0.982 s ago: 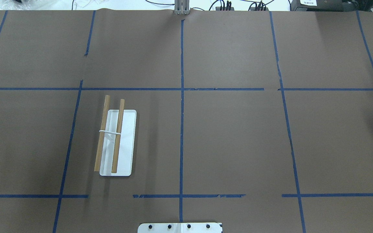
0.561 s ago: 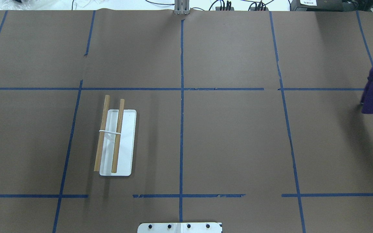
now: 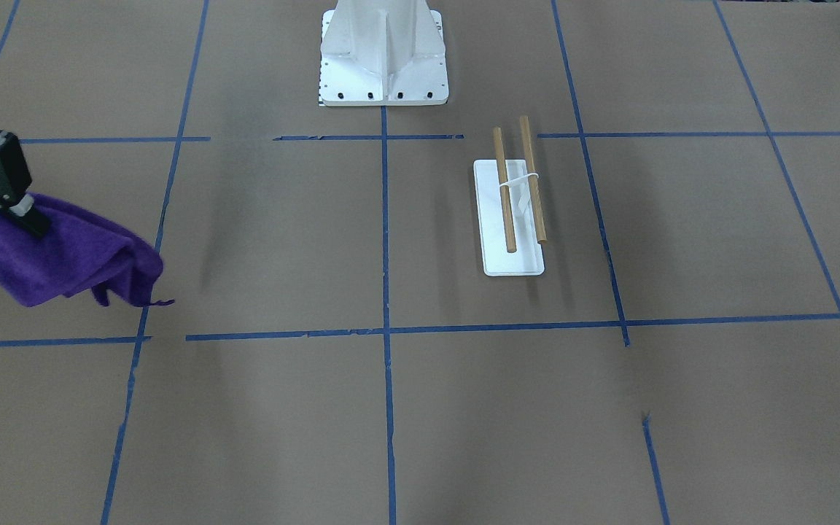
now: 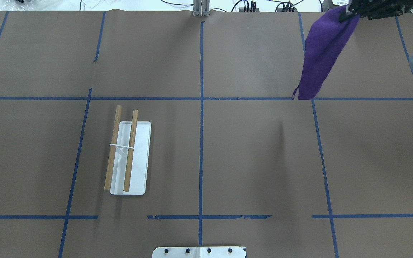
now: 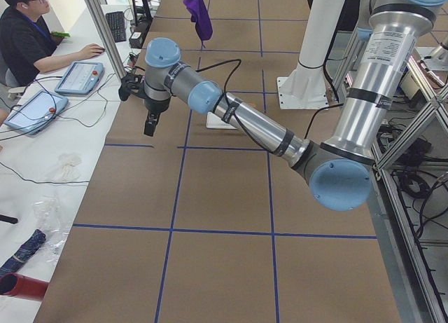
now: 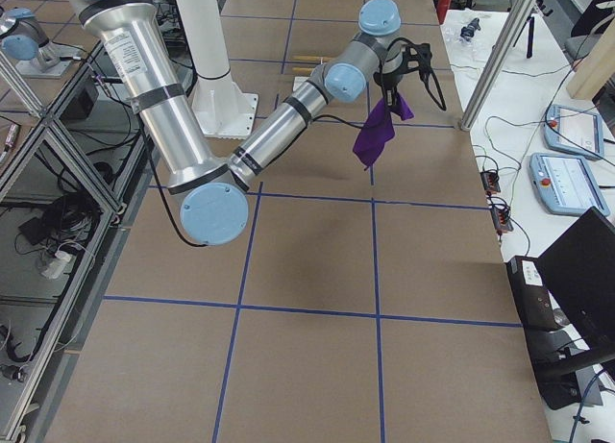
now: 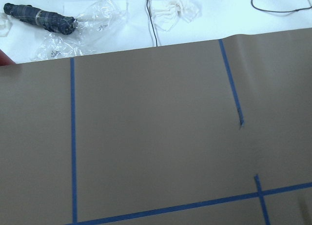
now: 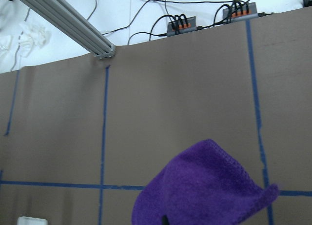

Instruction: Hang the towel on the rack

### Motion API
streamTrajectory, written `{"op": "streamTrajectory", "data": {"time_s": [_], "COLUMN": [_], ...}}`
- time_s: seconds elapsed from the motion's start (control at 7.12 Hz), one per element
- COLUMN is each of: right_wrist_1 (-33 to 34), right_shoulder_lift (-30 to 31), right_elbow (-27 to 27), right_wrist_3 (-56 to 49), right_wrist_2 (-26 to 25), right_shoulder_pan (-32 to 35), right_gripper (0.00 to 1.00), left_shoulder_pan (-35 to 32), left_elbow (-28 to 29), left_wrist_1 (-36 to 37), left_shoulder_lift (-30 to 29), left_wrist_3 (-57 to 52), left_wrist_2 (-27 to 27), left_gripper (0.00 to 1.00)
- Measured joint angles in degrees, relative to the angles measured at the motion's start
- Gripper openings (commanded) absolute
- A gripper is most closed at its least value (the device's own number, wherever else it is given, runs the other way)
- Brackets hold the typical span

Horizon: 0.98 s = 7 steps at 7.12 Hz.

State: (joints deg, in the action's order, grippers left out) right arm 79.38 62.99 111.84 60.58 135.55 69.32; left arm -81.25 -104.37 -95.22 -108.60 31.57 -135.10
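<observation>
The purple towel (image 4: 324, 53) hangs from my right gripper (image 4: 350, 12) above the far right part of the table; it also shows in the front-facing view (image 3: 63, 255) and the right wrist view (image 8: 204, 191). The right gripper (image 3: 15, 208) is shut on the towel's upper edge. The rack (image 4: 130, 157), a white base with two wooden bars (image 4: 113, 147) held up on a white stand, sits on the table's left half, far from the towel. My left gripper (image 5: 150, 124) shows only in the exterior left view, so I cannot tell whether it is open or shut.
The table is covered in brown paper with blue tape lines (image 4: 201, 107). The robot's white base plate (image 4: 199, 252) is at the near edge. A metal post (image 4: 201, 9) and cables stand at the far edge. An operator (image 5: 28, 29) sits beside the table.
The towel came in from the right edge of the overhead view, then moved well to the left and a little toward the far edge, carried by the right gripper. The rack has not moved.
</observation>
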Motion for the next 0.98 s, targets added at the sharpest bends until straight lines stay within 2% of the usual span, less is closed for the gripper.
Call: {"op": "streamTrajectory", "data": {"time_s": [0.14,0.28,0.56,0.7,0.98], "right_wrist_1": [-3.3,-8.9,-21.5,-25.0,-27.1], "right_shoulder_lift": [-2.3,-3.2,-3.5,-3.5,-3.6], "right_elbow": [0.6,0.8,1.5,2.6,5.4], "right_wrist_3": [3.9,7.7,16.9,19.0,19.7], "right_wrist_2": [-1.6,-5.7,-18.4,-23.7,-32.2], "right_shoulder_pan": [-1.4,-4.5,-13.1,-16.3,-22.3], "right_gripper": [0.00,0.00,0.00,0.00,0.00], "left_shoulder_pan": [4.1,8.9,18.6,22.1,26.7], "left_elbow": [-0.3,-0.2,1.6,2.4,4.0], "left_wrist_1": [-1.6,-6.4,-20.5,-24.5,-26.8], "left_shoulder_lift": [-2.7,-4.6,-6.9,-8.4,-12.0], "left_wrist_3": [10.4,21.8,44.2,53.3,64.7], "left_wrist_2": [-0.1,-0.1,-0.1,0.1,0.2], "left_gripper": [1.00,1.00,1.00,1.00,1.00]}}
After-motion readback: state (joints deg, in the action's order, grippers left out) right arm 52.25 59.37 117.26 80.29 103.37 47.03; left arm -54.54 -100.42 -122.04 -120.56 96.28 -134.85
